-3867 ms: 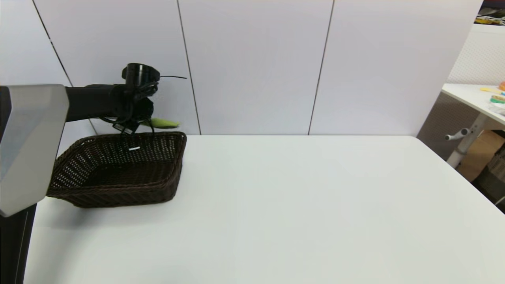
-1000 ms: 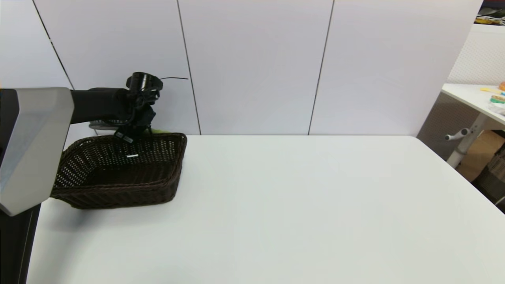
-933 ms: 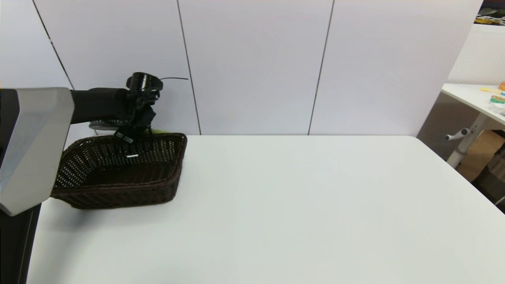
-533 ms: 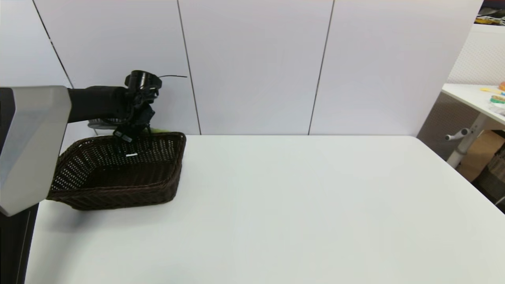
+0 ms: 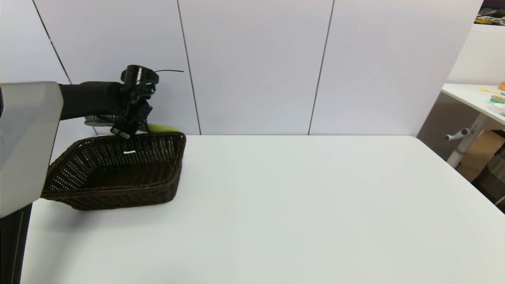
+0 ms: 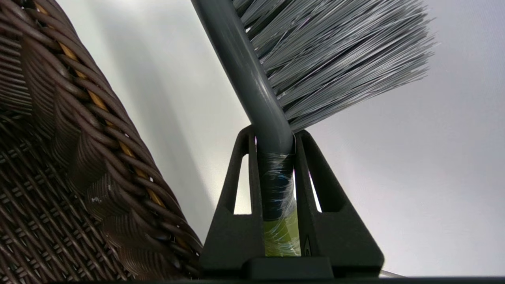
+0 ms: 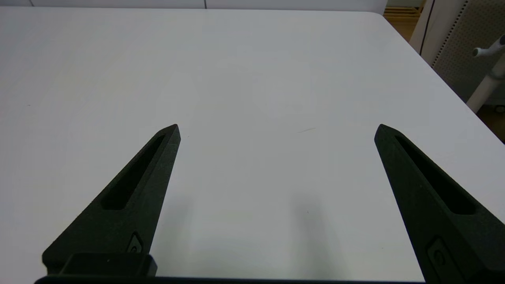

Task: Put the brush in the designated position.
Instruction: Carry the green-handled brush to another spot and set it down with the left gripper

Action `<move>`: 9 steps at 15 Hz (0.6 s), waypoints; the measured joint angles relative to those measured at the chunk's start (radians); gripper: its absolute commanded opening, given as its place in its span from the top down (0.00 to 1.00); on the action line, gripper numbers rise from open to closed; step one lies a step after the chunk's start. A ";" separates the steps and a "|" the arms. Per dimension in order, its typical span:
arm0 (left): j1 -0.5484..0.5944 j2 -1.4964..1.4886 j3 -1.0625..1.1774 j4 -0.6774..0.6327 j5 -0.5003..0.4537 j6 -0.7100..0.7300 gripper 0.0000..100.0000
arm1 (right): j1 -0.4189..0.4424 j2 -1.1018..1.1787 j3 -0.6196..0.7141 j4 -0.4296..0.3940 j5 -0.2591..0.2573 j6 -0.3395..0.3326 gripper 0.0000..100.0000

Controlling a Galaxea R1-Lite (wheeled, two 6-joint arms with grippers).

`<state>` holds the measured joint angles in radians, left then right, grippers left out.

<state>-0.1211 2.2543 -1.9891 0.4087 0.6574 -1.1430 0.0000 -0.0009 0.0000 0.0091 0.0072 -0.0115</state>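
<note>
Upper left, head view: I've got the left gripper [image 5: 130, 128] over the basket [image 5: 165, 189] back rim.
Grip: clamped on the brush [image 6: 272, 118] neck.
Axis: handle right, bristles left, along the rim.
Right gripper [image 7: 276, 130]: spread wide, idle.

Dark brown basket [image 5: 118, 173] of woven wicker, with an open lattice pattern in the walls and some tan strands under the rim (seen only close up). Brush [image 6: 252, 79] with grey bristles, a grey neck and an olive-green handle end under clear glossy wrap. Matte black fingers [image 6: 232, 221] of the left gripper [image 6: 274, 136]. Matte black right gripper [image 7: 276, 128] also. Plain white desk [image 5: 300, 205]. Pale grey wall panels [image 5: 252, 63] with thin dark seams.
</note>
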 measured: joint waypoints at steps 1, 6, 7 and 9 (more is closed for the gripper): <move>0.000 0.002 0.001 0.001 0.000 -0.008 1.00 | 0.000 0.000 0.000 0.000 0.000 0.000 0.00; 0.003 0.019 0.001 0.002 0.001 -0.016 1.00 | 0.000 0.000 0.000 0.000 0.000 0.000 0.00; 0.003 0.022 0.001 0.001 0.001 -0.016 1.00 | 0.000 0.000 0.000 0.000 0.000 0.000 0.00; 0.003 0.030 0.001 0.000 0.001 -0.018 1.00 | 0.000 0.000 0.000 0.000 0.000 0.000 0.00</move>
<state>-0.1179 2.2843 -1.9883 0.4083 0.6585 -1.1613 0.0000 -0.0009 0.0000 0.0091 0.0070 -0.0111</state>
